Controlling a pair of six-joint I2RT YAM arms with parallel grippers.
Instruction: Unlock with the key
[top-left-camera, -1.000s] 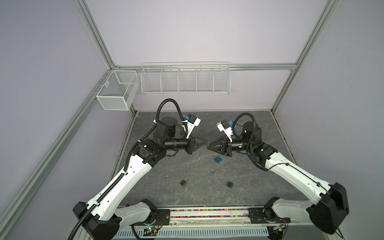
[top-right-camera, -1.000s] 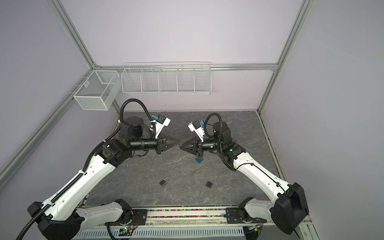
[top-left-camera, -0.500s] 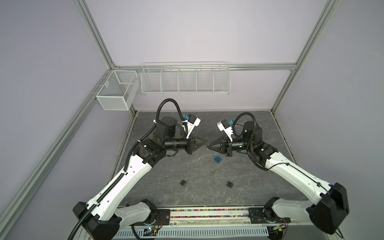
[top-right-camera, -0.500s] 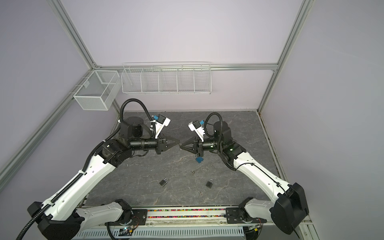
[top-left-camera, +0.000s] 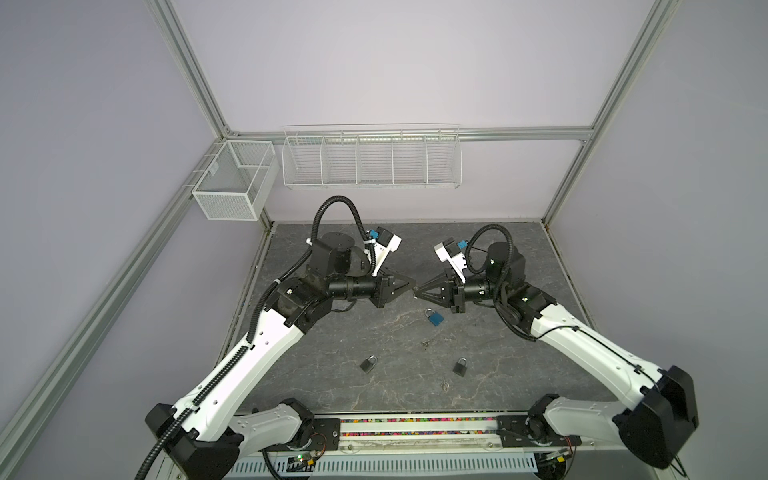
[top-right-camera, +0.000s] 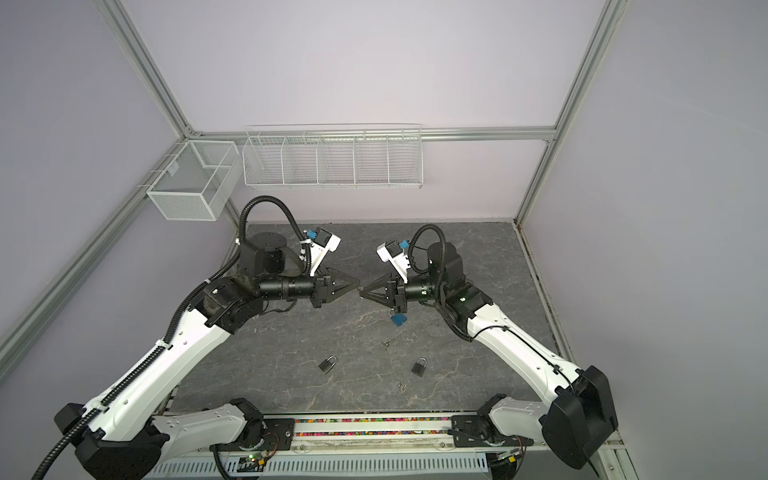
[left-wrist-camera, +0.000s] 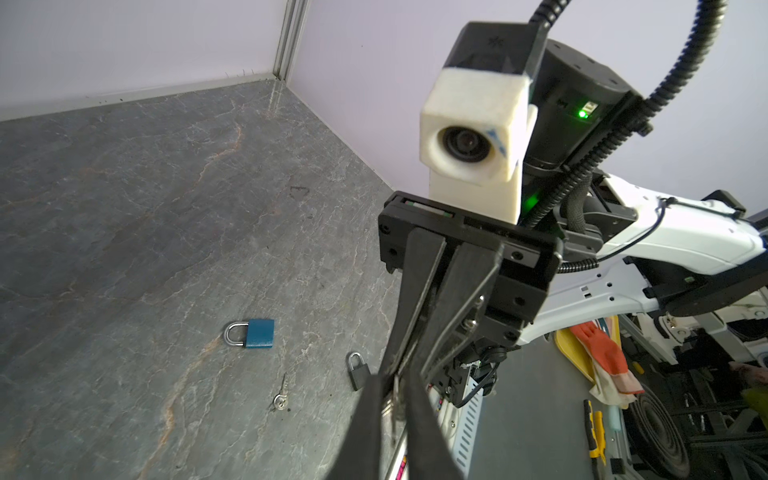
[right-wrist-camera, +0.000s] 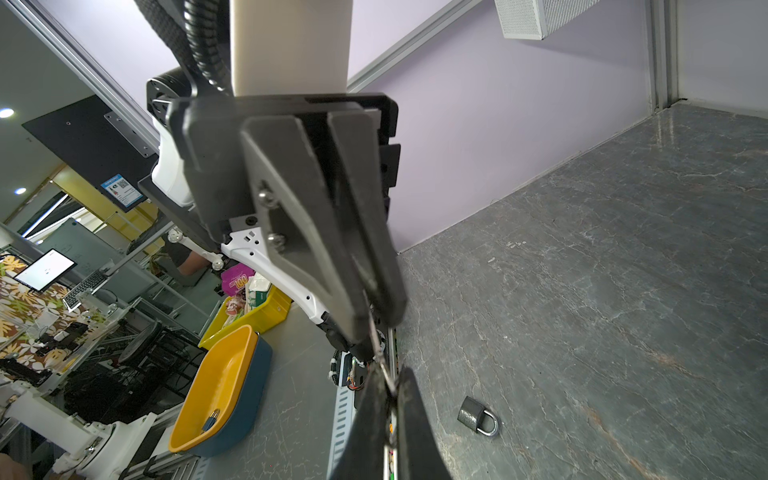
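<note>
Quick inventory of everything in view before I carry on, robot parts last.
blue padlock: one, blue, mid-table.
dark padlocks: two, dark grey, nearer the front edge, apart.
loose keys: two, silver, on the table near the dark padlocks.
held key: one, silver, between the pincer tips.
table: one, grey marbled.
wire rack: one, white, back wall.
mesh basket: one, white, left rail.
left pincer: one, black, tip to tip with the right.
right pincer: one, black, shut on the held key.

The left gripper (top-left-camera: 412, 285) and right gripper (top-left-camera: 418, 294) have matt black plastic fingers; the key (right-wrist-camera: 381, 361) between their tips is bright metal. Near the right gripper, the blue padlock (top-left-camera: 435, 318) has a smooth body and glossy metal shackle, on a matt, veined stone-look tabletop (top-left-camera: 353, 332).
</note>
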